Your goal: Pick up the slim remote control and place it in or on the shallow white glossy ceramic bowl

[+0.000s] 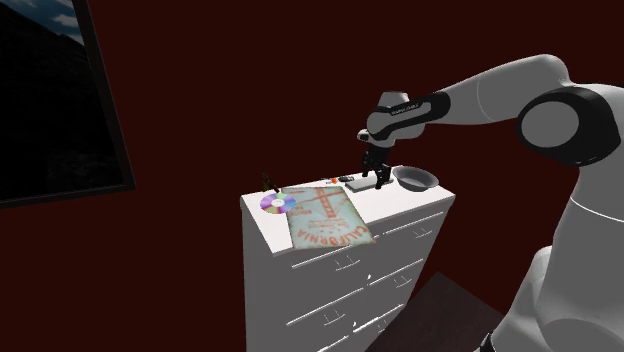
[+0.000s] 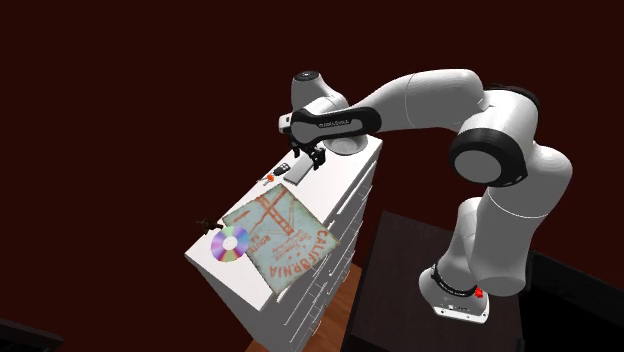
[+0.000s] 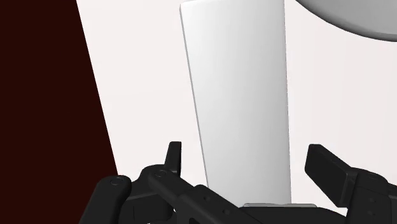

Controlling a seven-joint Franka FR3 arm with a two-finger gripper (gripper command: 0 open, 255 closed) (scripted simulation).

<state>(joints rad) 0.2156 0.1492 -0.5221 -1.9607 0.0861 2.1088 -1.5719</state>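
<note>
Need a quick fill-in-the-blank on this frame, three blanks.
1. The slim white remote control lies between the ___ fingers of the black end effector.
2. The large printed map reads ___.
3. The shallow round bowl is rendered ___.
Missing: open; California; grey.

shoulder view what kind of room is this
Probably a bedroom in a home: a white dresser stands against a dark red wall, what looks like a dark-framed window hangs nearby, and a CD and map lie on top.
</note>
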